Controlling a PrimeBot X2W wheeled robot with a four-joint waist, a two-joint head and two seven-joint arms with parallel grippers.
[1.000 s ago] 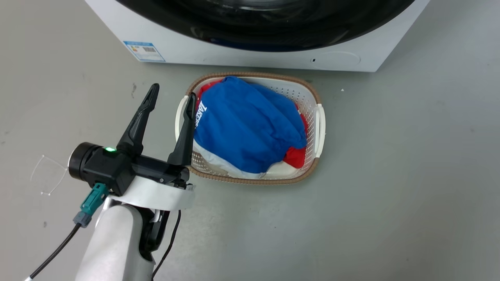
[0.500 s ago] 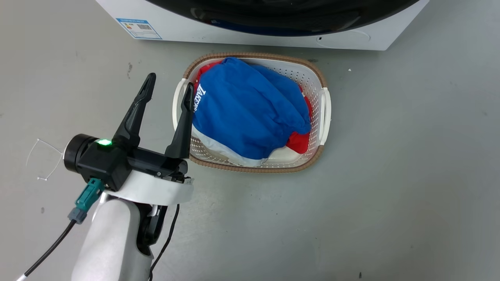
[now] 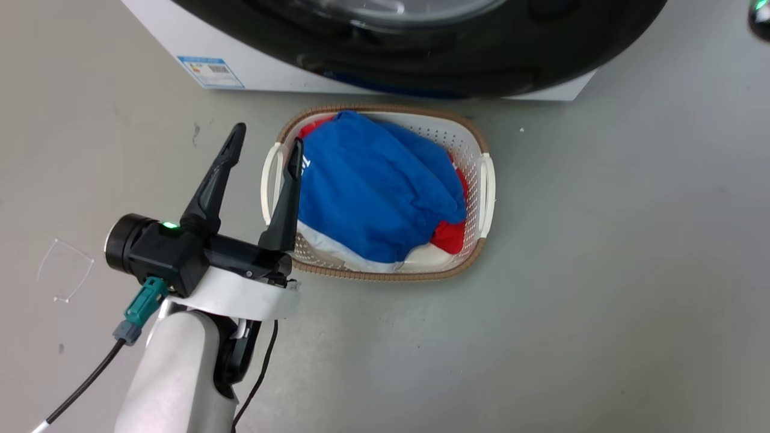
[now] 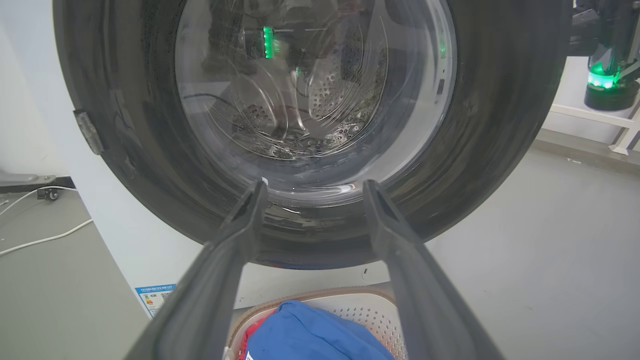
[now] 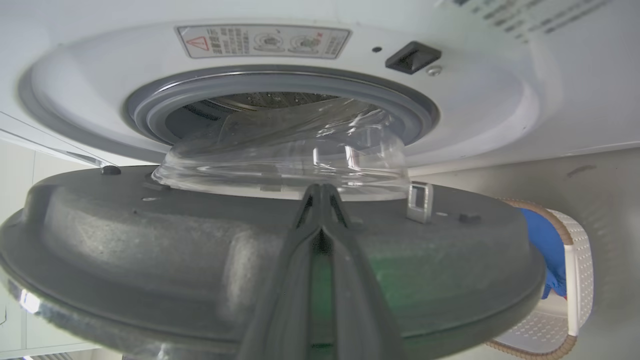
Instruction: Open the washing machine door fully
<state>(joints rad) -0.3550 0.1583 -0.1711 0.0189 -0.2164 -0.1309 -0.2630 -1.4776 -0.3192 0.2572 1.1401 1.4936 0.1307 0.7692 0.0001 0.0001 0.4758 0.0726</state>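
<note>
door (image 5: pixel 150 240) partly open; most of the swing remains. my right gripper (image 5: pixel 320 192) closed behind it. left gripper (image 3: pixel 267 136) spread, empty.

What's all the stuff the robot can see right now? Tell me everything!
washing machine: one, white, behind the basket
washing machine door: one, black with clear glass, partly open
label: one, blue, low on the machine
basket: one, white with brown rim, on the floor
clothes: a pile, blue, red and white, in the basket
cable: one, white, on the floor
floor: grey
left gripper: black, open, beside the basket
right gripper: dark, shut, against the door's inner side
</note>
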